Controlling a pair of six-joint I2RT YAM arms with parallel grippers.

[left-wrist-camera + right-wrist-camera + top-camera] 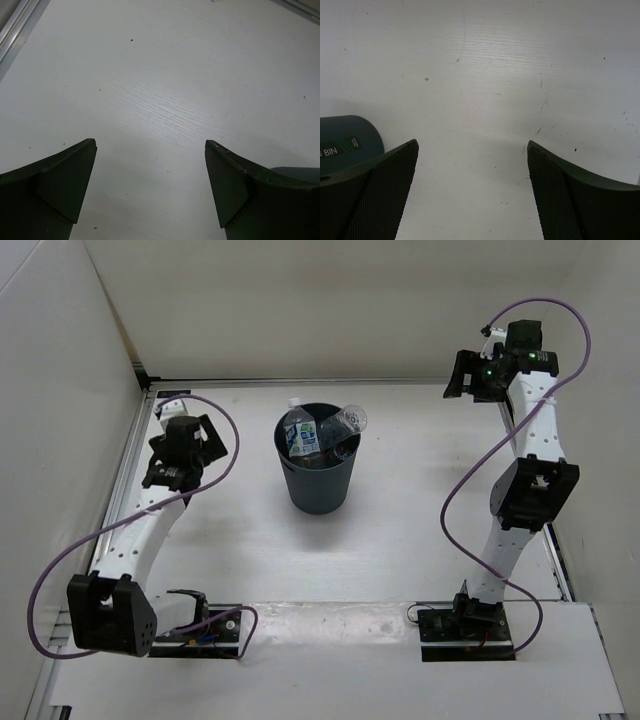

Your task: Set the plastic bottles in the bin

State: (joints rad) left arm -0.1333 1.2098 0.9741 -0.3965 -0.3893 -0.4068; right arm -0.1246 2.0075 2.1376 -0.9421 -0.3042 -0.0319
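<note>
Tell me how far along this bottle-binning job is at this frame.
Done: a blue-labelled bottle and a plain clear bottle stick out of the bin; what lies deeper is unclear. In hand: nothing. The left tool and right tool are open over bare table. Left: no bottle shows outside the bin, so the job looks finished or nearly so.
</note>
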